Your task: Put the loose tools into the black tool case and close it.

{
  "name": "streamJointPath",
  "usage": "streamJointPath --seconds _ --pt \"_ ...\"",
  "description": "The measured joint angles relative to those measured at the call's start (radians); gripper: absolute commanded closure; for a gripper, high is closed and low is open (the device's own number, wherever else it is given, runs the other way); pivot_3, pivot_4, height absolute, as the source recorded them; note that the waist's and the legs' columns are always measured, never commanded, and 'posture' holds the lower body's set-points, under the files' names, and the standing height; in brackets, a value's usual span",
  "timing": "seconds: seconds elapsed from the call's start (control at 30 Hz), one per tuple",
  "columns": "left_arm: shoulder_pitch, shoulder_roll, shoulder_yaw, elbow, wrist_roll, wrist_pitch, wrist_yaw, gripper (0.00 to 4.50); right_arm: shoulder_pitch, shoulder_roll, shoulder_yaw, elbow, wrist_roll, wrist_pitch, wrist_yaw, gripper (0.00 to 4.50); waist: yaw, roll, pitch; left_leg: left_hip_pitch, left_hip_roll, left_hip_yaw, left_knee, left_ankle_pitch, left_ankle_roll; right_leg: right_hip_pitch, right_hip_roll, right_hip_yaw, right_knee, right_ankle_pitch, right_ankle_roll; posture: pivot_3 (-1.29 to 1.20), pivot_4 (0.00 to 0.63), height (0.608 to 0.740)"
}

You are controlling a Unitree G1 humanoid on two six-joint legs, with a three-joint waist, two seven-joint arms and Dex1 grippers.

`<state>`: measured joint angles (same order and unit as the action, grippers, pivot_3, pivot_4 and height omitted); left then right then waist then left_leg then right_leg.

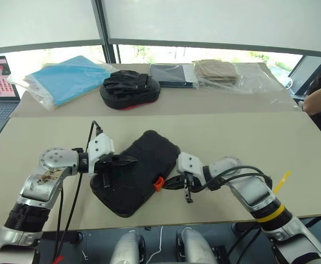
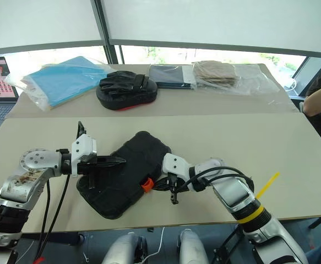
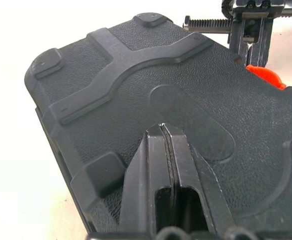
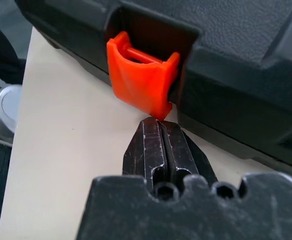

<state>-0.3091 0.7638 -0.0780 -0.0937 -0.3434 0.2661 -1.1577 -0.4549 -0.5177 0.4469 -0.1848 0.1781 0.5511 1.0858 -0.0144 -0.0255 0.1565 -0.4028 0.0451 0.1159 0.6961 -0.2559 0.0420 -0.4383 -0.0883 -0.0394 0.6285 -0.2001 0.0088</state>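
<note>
Flat black plastic tool case (image 1: 135, 173) lies lid-down on beige table (image 1: 232, 132); your left gripper (image 3: 162, 131), fingers together, steadies lid; right gripper (image 4: 159, 125), pinched empty, noses orange latch (image 4: 141, 80) to snap it

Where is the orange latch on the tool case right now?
The orange latch sits on the closed black tool case's right-hand edge near the table's front, right at the shut right gripper's tips.
</note>
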Motion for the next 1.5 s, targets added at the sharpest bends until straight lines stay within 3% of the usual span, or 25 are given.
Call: streamJointPath --seconds 0.33,1.13,1.37,1.47,1.5 --pt "-0.003 0.0 -0.006 -0.013 0.0 0.016 0.007 4.47 0.027 -0.06 -0.058 -0.053 0.064 0.053 0.018 4.5 0.003 0.0 0.0 0.0 0.0 0.0 -0.001 0.0 0.0 0.0 -0.001 0.0 -0.001 0.0 -0.001 0.0 0.15 0.74" --pt "-0.006 0.032 0.005 -0.043 -0.004 0.122 0.016 4.47 0.041 0.101 -0.066 -0.004 0.093 0.149 -0.069 4.5 -0.003 0.0 0.0 0.0 0.004 0.0 -0.001 0.001 -0.002 -0.001 0.004 0.0 0.0 -0.001 -0.001 0.0 0.15 0.74" --pt "0.026 0.017 0.033 -0.036 -0.011 0.101 0.03 4.47 0.048 0.1 -0.073 -0.006 0.121 0.165 -0.084 4.5 -0.002 0.0 0.0 0.0 0.004 0.0 -0.002 0.001 -0.003 -0.002 0.004 0.0 0.0 0.0 -0.002 0.0 0.15 0.74" --pt "0.085 -0.013 0.1 -0.036 -0.058 0.068 0.035 3.76 0.079 0.047 -0.121 -0.085 0.166 0.162 -0.058 4.5 -0.001 0.0 0.0 -0.001 0.004 0.0 -0.003 0.001 -0.003 -0.003 0.003 0.001 -0.001 0.0 -0.004 0.0 0.15 0.74" --pt "0.11 -0.016 0.127 -0.038 -0.076 0.053 0.034 3.31 0.09 0.021 -0.152 -0.116 0.186 0.158 -0.05 4.21 -0.001 0.0 0.0 -0.001 0.004 0.0 -0.003 0.001 -0.003 -0.002 0.003 0.001 -0.002 0.001 -0.005 0.0 0.15 0.74"
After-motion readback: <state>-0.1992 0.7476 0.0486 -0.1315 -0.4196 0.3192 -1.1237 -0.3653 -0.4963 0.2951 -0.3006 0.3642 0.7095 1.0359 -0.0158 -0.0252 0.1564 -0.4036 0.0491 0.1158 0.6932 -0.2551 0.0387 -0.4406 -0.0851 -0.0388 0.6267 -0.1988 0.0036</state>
